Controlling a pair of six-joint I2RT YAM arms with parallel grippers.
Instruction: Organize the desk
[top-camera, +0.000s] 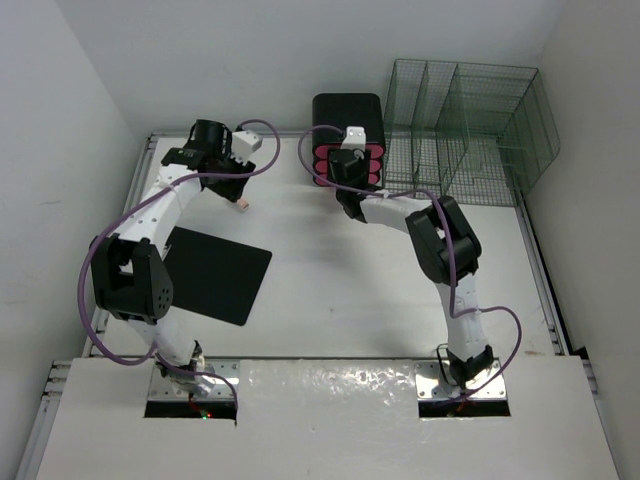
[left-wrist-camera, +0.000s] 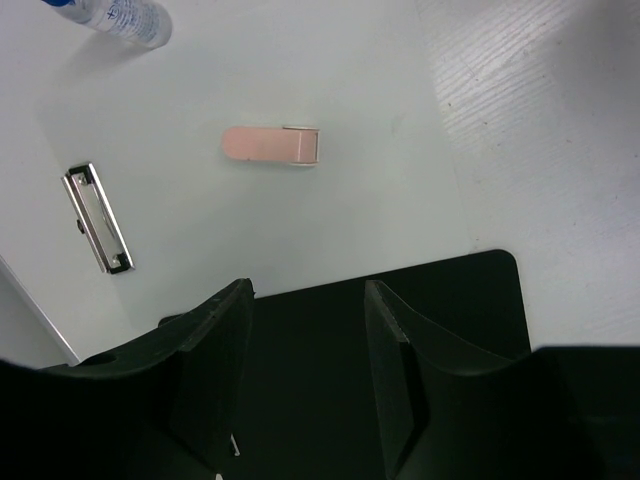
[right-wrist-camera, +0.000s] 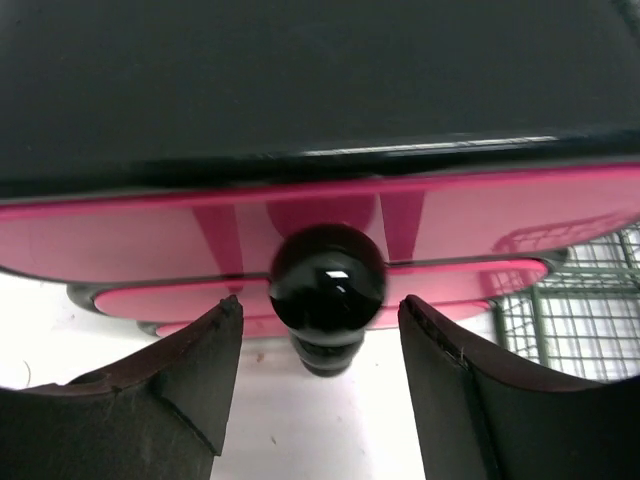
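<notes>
White table fills our top view, long axis running 9 to 3 o'clock. We've got the left claw spread over the black clipboard, right claw spread around the drawer knob.

The desk is finished in smooth white, the clipboard in matt black. The clip is made of shiny metal. Glossy plastic is seen on the drawer fronts and knob, and thin wire on the basket.

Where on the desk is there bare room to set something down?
The widest bare patch of the desk lies between the black clipboard and the right arm. Crowded along the far edge: drawer unit, wire rack.
</notes>
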